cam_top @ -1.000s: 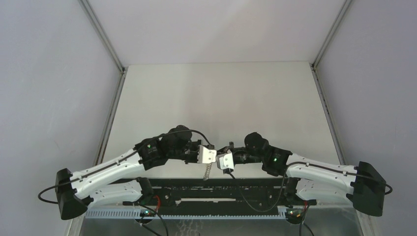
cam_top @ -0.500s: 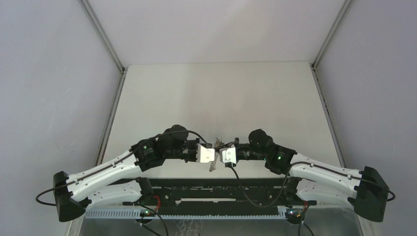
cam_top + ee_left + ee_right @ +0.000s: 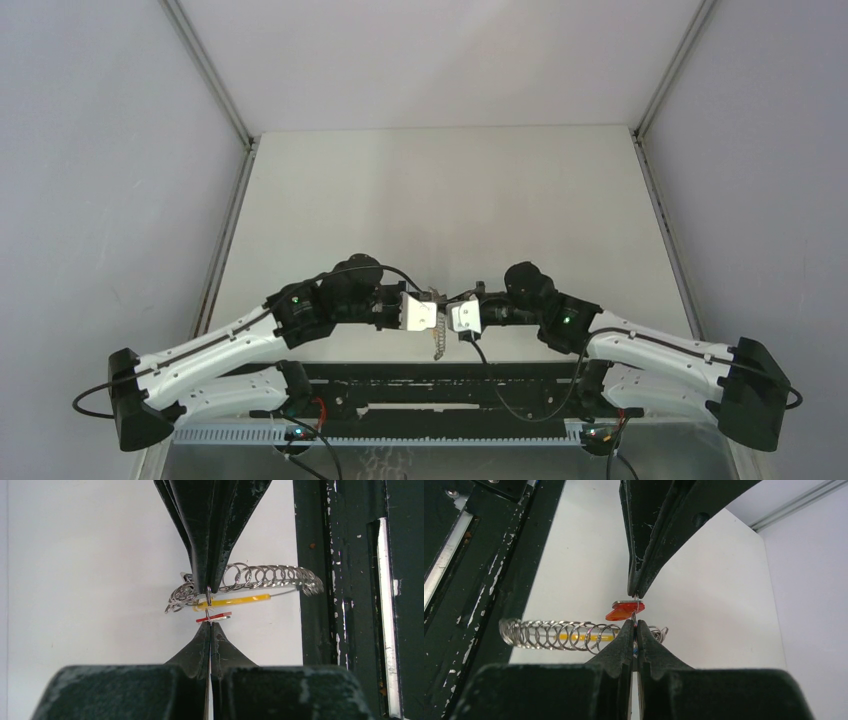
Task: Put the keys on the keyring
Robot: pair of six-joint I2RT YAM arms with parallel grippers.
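Table (image 3: 450,200) spreads white under two grippers that meet tip to tip above its near edge. Left gripper (image 3: 210,631) has its fingers pressed together. Right gripper (image 3: 634,629) is pressed together too. A chain (image 3: 270,574) of small loops hangs in the air from where they meet. A yellow key (image 3: 235,601) lies along it. The red key (image 3: 214,616) sits edge-on, touching the left tips; whether they nip it I cannot tell. The right tips pinch a thin ring (image 3: 208,598).
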